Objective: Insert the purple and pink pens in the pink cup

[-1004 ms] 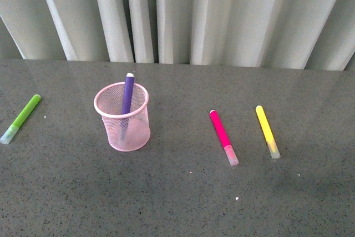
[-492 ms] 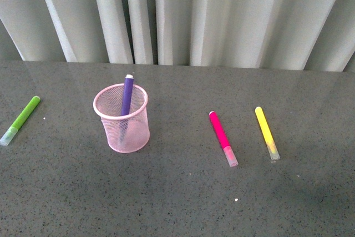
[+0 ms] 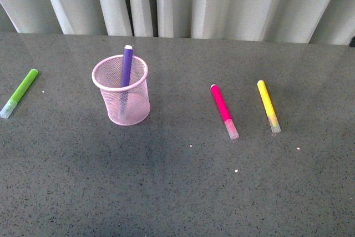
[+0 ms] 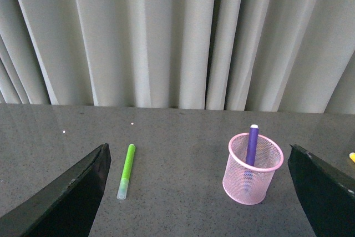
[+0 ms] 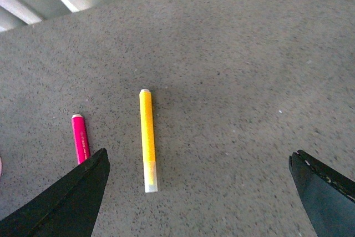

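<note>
Leaning on the rim, the dark purple pen [image 3: 127, 64] is standing inside the light pink wire-mesh cup [image 3: 123, 106]; the slim magenta pen [image 3: 223, 110] is lying flat near the right gripper [image 5: 198, 156], which is spread and empty like the left gripper [image 4: 197, 154].

first pen [image 3: 127, 62] inside cup [image 3: 138, 106], second pen [image 3: 223, 111] right of it

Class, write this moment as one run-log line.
stage: one pen remaining | purple pen: standing in pink cup | pink pen: lying outside cup | left hand: open, empty | right hand: open, empty
</note>
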Available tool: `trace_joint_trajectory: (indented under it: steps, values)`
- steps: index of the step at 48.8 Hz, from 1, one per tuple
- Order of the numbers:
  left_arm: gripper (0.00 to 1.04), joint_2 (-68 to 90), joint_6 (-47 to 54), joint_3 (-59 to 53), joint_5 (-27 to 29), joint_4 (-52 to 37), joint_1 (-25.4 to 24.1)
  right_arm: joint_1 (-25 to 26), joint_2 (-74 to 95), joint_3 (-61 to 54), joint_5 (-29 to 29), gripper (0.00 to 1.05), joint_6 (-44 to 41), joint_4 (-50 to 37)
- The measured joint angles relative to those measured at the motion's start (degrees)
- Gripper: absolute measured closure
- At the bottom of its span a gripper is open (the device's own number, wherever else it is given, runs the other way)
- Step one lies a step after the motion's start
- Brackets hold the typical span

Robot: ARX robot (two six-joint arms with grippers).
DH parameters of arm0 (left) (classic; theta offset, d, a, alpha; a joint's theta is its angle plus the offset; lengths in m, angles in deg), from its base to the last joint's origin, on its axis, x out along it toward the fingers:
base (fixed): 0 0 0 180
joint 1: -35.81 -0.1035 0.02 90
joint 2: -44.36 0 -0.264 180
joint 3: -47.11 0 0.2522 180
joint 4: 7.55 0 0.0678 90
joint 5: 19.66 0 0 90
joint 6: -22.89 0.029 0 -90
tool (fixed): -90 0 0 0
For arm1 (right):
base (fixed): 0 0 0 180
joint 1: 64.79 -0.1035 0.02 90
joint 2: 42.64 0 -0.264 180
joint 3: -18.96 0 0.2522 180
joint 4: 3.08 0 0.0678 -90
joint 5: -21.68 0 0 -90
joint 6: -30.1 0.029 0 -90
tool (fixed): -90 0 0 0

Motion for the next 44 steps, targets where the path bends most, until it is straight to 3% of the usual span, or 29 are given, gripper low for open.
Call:
trace_joint_trajectory:
  steps: [17,44]
  values:
    - [0.07,0.0,0.0,0.0,-0.02,0.0,0.0,-10.08,21.42,13.35,5.49,0.07,-6.56,-0.2]
    - [0.07,0.0,0.0,0.0,-0.02,0.0,0.0,-16.28,36.54,28.65,1.18,0.07,-9.31,3.56]
